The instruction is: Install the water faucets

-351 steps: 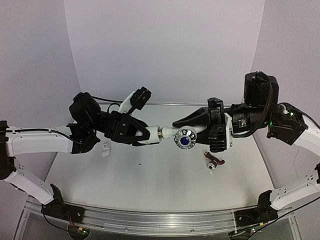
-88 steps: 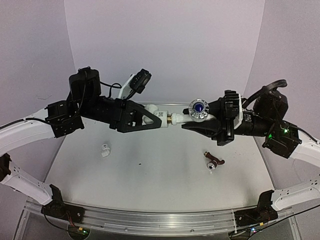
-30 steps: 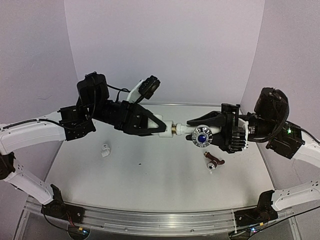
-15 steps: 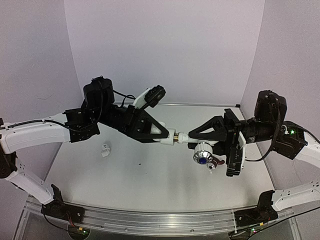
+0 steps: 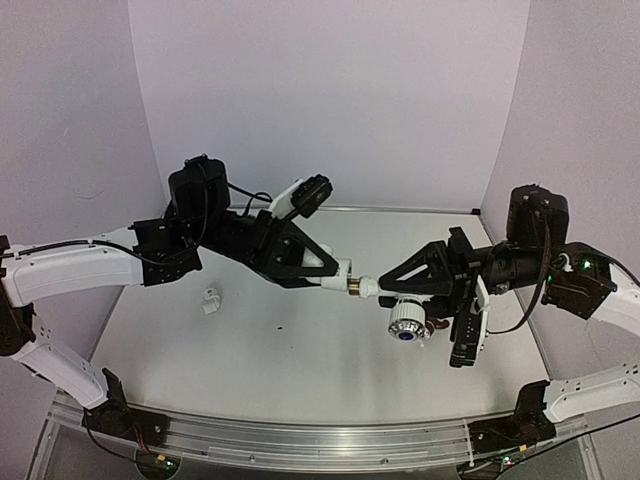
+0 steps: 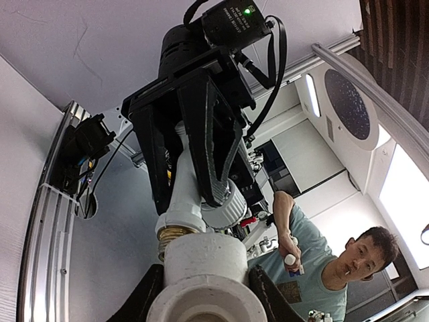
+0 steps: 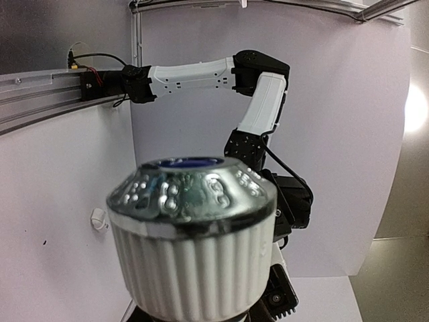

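Right wrist view: water faucet (image 7: 192, 235) hides the right end effector (image 5: 386, 289) (faucet's base is cropped)

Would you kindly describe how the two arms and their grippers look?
Both arms have white link shells, left arm and right arm, with black joint housings. The left gripper and right gripper are black, triangular and open-framed. Thin black cables loop over the wrists; a green light glows on the right.

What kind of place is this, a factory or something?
Probably a robotics lab: a left arm and right arm bolted to a walled-in test table, with a man standing nearby under office ceiling lights.
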### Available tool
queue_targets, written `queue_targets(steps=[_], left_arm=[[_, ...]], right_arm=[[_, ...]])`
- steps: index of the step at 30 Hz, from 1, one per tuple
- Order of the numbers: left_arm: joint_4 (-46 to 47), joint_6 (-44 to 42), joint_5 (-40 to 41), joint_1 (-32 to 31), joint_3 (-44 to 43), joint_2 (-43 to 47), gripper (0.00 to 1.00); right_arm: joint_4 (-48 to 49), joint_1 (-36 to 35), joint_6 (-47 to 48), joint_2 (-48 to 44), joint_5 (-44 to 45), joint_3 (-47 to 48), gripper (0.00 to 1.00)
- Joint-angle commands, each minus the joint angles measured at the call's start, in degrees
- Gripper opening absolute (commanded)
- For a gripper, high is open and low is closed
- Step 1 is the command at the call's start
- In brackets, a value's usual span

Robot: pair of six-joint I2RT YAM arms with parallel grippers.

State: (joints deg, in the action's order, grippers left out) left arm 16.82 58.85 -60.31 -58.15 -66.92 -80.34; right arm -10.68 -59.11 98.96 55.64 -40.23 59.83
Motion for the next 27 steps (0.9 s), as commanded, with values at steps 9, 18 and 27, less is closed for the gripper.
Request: queue_targets(steps=[9,18,27], left_arm=[[5.33,0.52,0.56,0.23,1.15,1.34,0.0],[4.92,0.65,1.52,0.32,1.88,1.93,0.0],[10.17,3.6,1.69,0.32,3.18,2.08,0.0]], right_arm=[[6.99,0.09,-5.75,-0.57,3.13,-0.29,0.0],[7.96,0.07,-5.07,-0.43,3.85,-0.06,0.0],[9.8,0.02,-1.65,-0.21,5.64,-1.82,0.0]])
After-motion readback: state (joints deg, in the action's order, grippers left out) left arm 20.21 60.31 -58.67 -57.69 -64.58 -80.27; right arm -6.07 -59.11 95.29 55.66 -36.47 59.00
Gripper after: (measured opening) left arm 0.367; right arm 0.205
